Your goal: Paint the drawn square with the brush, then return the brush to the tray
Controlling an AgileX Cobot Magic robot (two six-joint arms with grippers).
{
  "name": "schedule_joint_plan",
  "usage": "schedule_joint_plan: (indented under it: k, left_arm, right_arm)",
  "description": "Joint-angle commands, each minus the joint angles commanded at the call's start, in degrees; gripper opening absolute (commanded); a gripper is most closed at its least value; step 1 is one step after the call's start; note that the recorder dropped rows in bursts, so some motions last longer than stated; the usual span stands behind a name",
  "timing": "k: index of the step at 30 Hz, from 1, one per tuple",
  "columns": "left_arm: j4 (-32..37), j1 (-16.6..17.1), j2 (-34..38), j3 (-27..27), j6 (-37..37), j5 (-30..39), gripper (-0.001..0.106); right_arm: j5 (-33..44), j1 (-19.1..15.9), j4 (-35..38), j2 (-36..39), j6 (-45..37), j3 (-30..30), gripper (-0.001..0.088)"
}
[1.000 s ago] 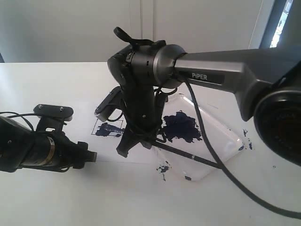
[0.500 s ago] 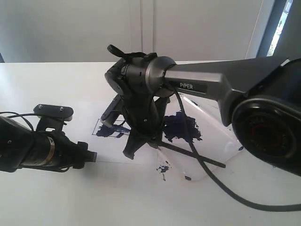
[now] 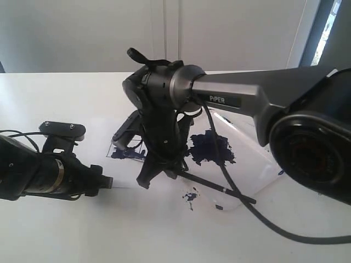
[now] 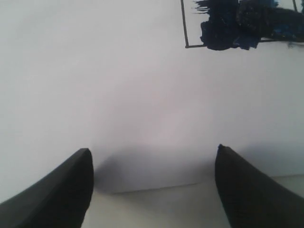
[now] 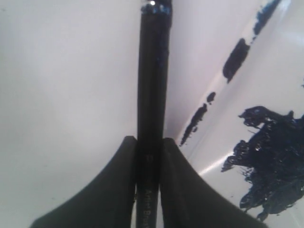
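Note:
My right gripper (image 3: 159, 171) reaches across the middle and points down at the tray's near-left corner, shut on the brush (image 3: 219, 188). Its black handle slants right over the tray (image 3: 258, 164); the tip is hidden behind the fingers. In the right wrist view the brush (image 5: 152, 71) runs straight out from the right gripper (image 5: 148, 142), beside the tray's smudged rim (image 5: 236, 59) and paint blot (image 5: 270, 161). The drawn square (image 3: 122, 149), partly painted dark blue, lies just left of that arm. My left gripper (image 3: 105, 182) stands open, low over the paper, the drawn square (image 4: 237, 23) ahead of the left gripper (image 4: 152, 149).
A stray paint splatter (image 3: 190, 195) lies on the white table in front of the tray. The square is drawn on a white sheet whose near edge (image 4: 152, 186) runs between my left fingers. Black cables (image 3: 258, 219) hang from the right arm over the tray.
The right wrist swung left, then the gripper dipped. The brush's handle end dropped lower over the tray's front corner. The left arm stayed still.

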Motion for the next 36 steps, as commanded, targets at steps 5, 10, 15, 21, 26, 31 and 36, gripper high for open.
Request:
schedule_joint_plan:
  k: [5,10,15,21,26,31,36]
  left_arm:
    - [0.00,0.00,0.00,0.00,0.00,0.00,0.074]
    - [0.00,0.00,0.00,0.00,0.00,-0.11,0.074]
    - [0.00,0.00,0.00,0.00,0.00,-0.24,0.074]
    - [0.00,0.00,0.00,0.00,0.00,-0.24,0.074]
    - [0.00,0.00,0.00,0.00,0.13,-0.08,0.074]
    - [0.00,0.00,0.00,0.00,0.13,0.03,0.074]
    - [0.00,0.00,0.00,0.00,0.25,0.02,0.074]
  right_arm:
    - [0.00,0.22,-2.13,-0.28,0.26,0.11,0.0000]
    - [0.00,0.22,-8.72,-0.28,3.79,0.34,0.0000]
    - [0.00,0.06,-10.99,-0.28,3.98,0.34,0.0000]
    - [0.00,-0.14,-7.08,-0.26,2.86,0.34,0.0000]
    - [0.00,-0.04,-5.00,-0.60,2.06,0.34,0.0000]
    - [0.00,-0.04,-5.00,-1.57,1.92,2.83,0.0000]
    - [0.00,-0.04,-6.62,-1.90,1.59,5.57,0.0000]
